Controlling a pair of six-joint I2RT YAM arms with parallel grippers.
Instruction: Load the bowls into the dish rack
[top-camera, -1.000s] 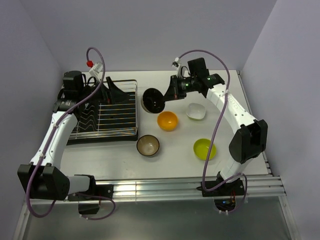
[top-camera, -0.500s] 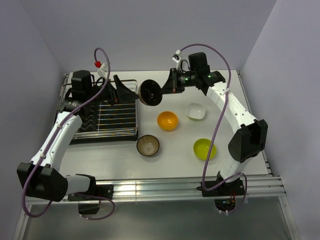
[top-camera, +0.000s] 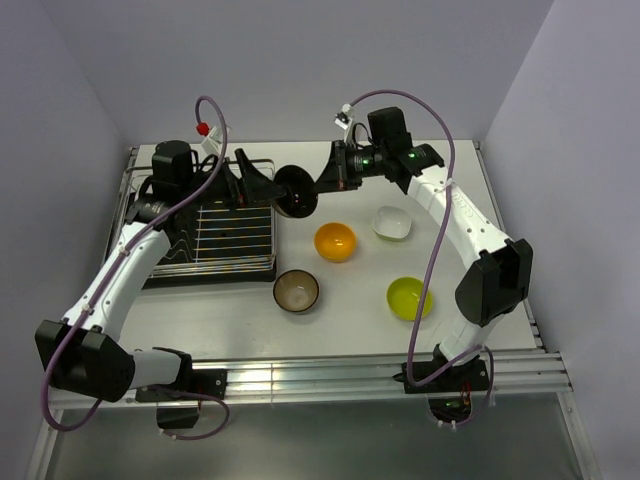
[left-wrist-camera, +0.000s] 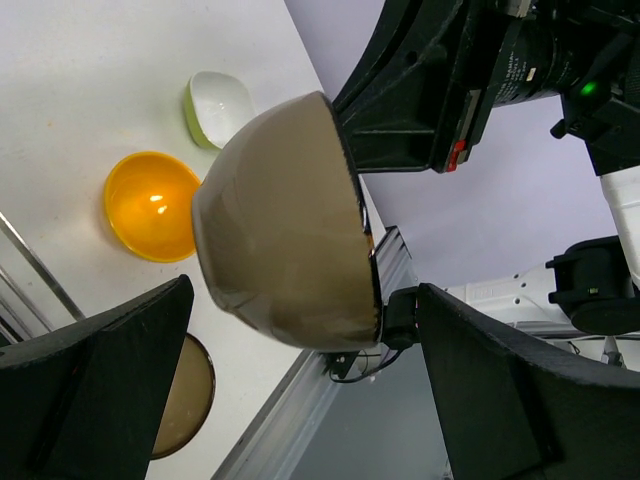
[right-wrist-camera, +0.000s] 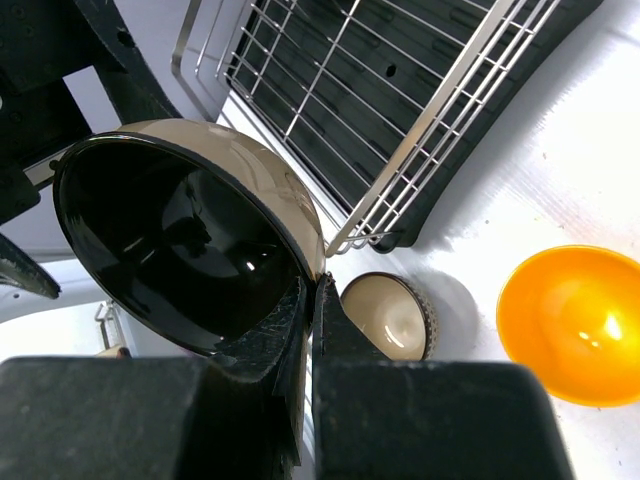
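ok so here's where it's at: the right gripper is pinched shut on the rim of the tan bowl (tan outside, glossy black inside). It holds that bowl up in the air just off the far right corner of the dish rack. The bowl is tipped on its side, with the opening facing away from the rack and the rounded bottom facing it.

The left gripper hangs over that same far right corner of the rack with its jaws spread wide, gripping nothing. In its wrist view there's 1 finger on each side of the tan bowl's bottom, and a gap shows on both sides, so no contact that I can see.

The other 4 bowls all sit upright on the table:
- the orange bowl is near the rack's right side
- the brown-lined bowl, dark outside, is just off the rack's near right corner
- the white bowl is further right of the rack, past the orange one
- the lime bowl is well off to the rack's right, toward the near edge

The rack itself is chrome wire over a black drip tray. The tabletop is plain matte white. Pale lavender walls close it in behind the rack and on both sides, and a ribbed aluminium rail runs along the near edge.
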